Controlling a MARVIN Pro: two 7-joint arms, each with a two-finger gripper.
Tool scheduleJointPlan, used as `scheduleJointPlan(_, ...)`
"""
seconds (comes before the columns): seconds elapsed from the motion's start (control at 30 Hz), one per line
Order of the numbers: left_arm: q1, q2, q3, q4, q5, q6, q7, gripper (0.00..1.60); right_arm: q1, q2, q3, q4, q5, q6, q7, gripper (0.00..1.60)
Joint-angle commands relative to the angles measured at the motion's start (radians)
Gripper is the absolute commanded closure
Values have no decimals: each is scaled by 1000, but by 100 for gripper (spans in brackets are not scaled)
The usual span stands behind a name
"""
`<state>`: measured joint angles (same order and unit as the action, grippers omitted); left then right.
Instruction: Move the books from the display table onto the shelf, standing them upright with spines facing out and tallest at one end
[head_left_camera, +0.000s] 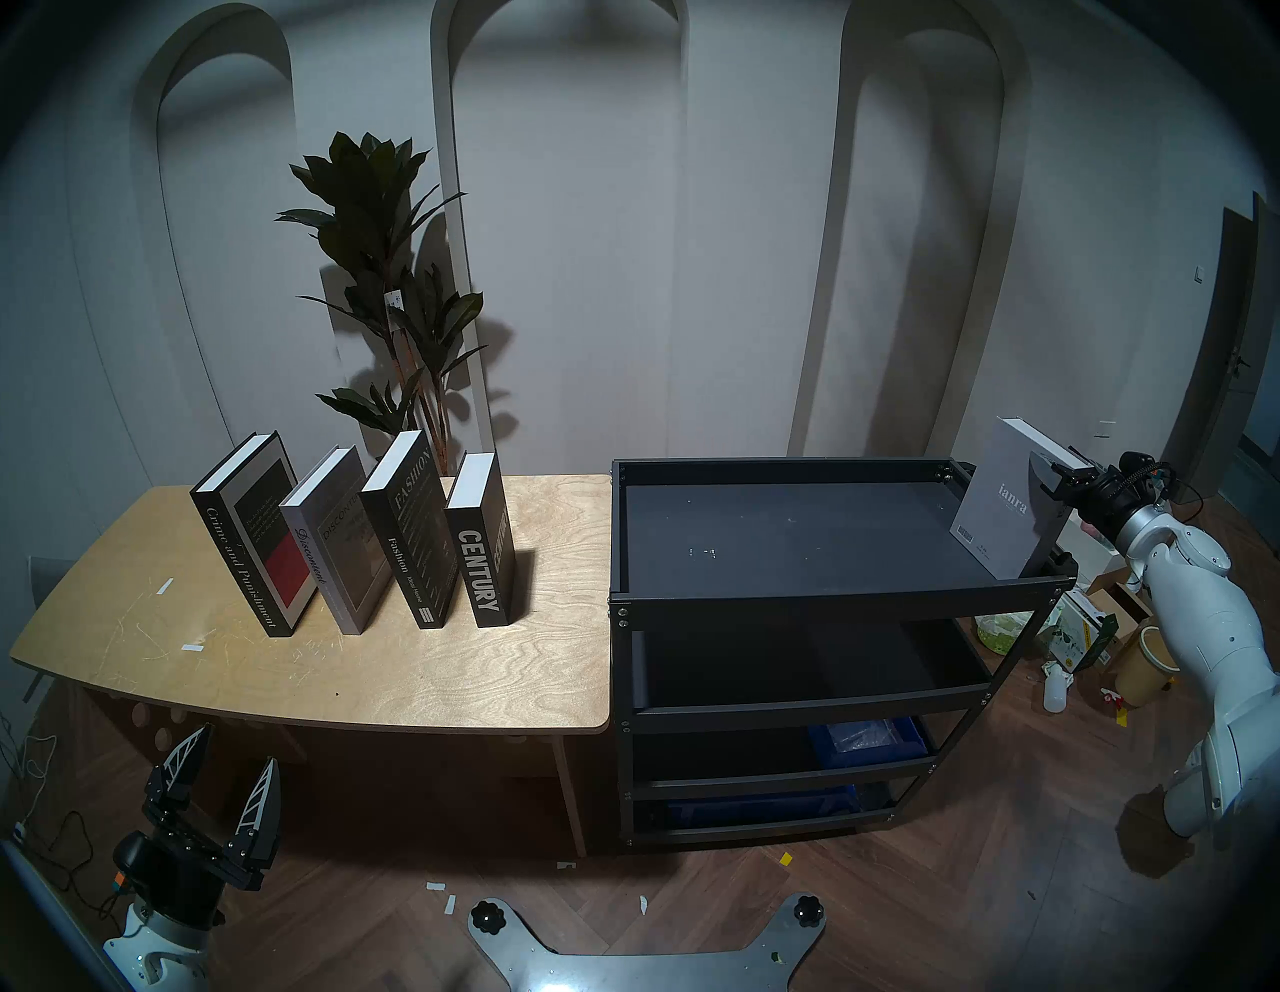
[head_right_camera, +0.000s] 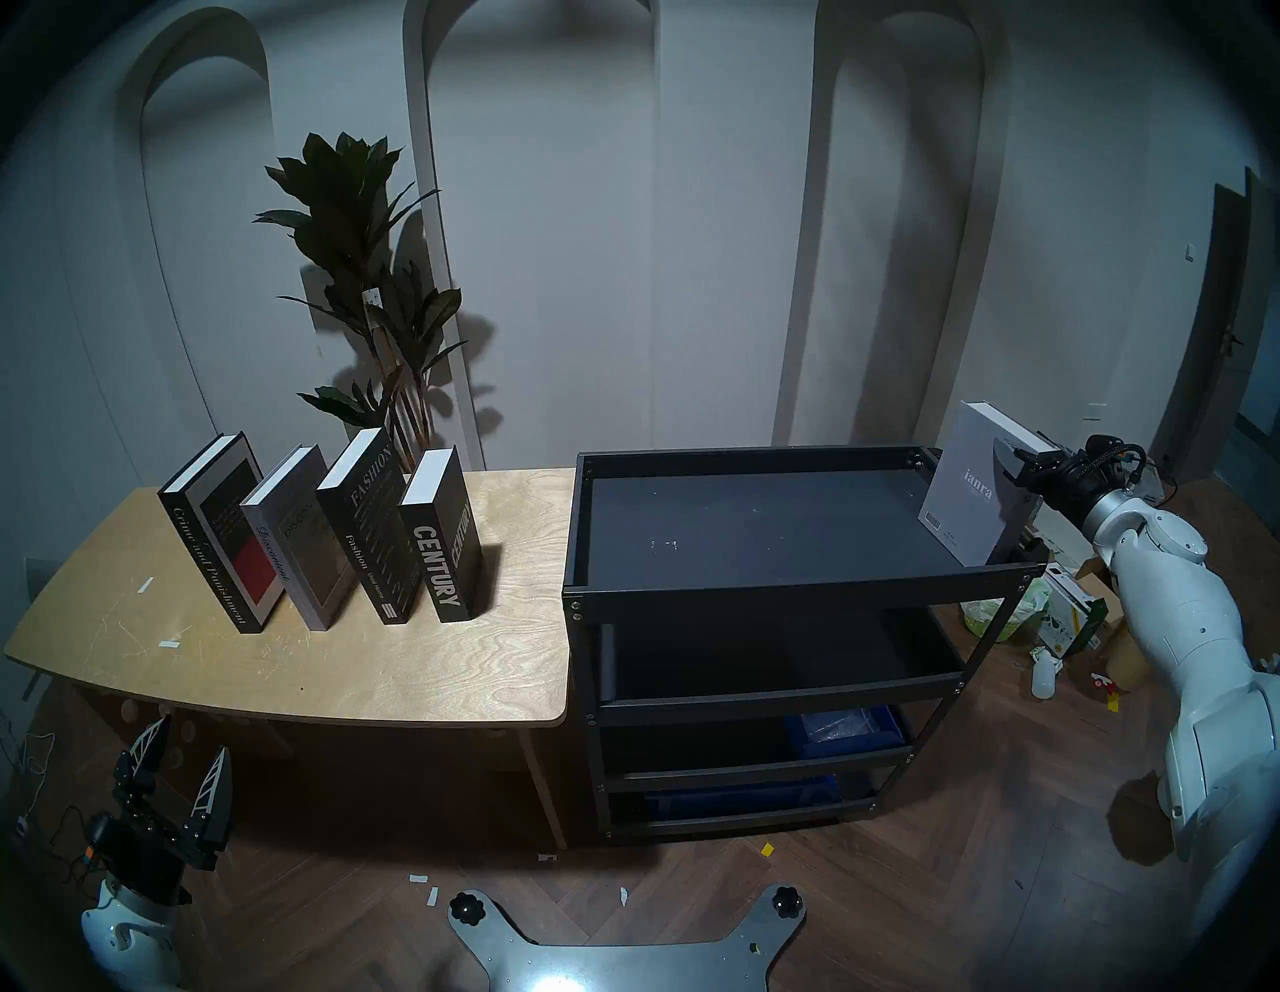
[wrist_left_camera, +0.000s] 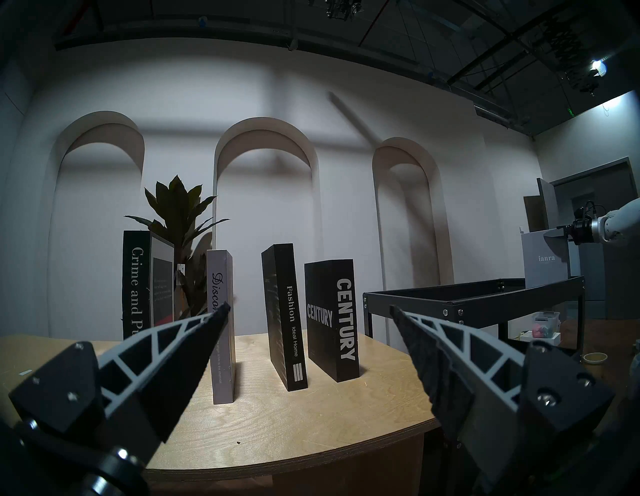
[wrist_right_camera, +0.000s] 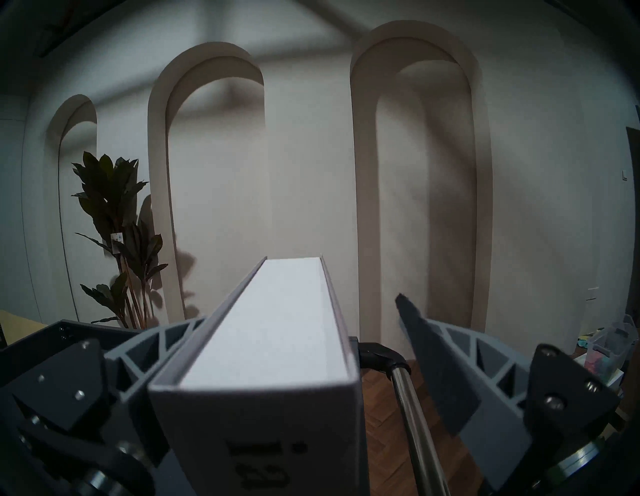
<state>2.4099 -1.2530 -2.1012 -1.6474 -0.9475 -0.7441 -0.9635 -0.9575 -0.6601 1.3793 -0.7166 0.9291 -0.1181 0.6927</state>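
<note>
The head views take in the whole scene: four books stand upright in a row on the display table, from left to right Crime and Punishment, Discontent, Fashion and Century, spines toward the near edge, while the grey ianra book stands upright at the far right end of the shelf, on its rimmed top tray. What they cannot settle is the grip there, since the book's cover hides part of the right gripper. The right wrist view supplies it: the book's white page edges fill the space between the fingers, the left finger lies along the cover and the right finger stands clear of it with a gap, so the claw is spread wide and not clamped. A chrome handle bar of the shelf shows in that gap, low and near. The left wrist view looks level across the table at the spines and shows the left gripper spread wide with nothing between its fingers; in the head views it hangs low at the near left, below the table's edge. A potted plant rises behind the table against the arched wall, and boxes and a paper cup clutter the floor to the right of the shelf.
</note>
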Motion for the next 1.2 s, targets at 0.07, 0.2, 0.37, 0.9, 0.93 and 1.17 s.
scheduleJointPlan(0.07,0,0,-2,-12,0,-1,0,0,-38,45,58,-124,42,-14,-8,0)
scheduleJointPlan(0.2,0,0,-2,-11,0,-1,0,0,-59,57,77,-158,52,-20,-16,0)
scheduleJointPlan(0.37,-1,1,-2,-10,-1,-2,-1,0,-79,60,131,-249,89,-59,-6,0)
scheduleJointPlan(0.9,-3,2,0,-3,-1,-1,-1,0,-106,-175,42,-478,129,-131,1,0)
scheduleJointPlan(0.93,-3,2,0,-2,-1,-1,-1,0,-109,-177,25,-482,131,-132,-1,0)
scheduleJointPlan(1.17,-4,2,0,-1,-1,-1,-2,0,-152,-271,-47,-587,131,-162,-40,0)
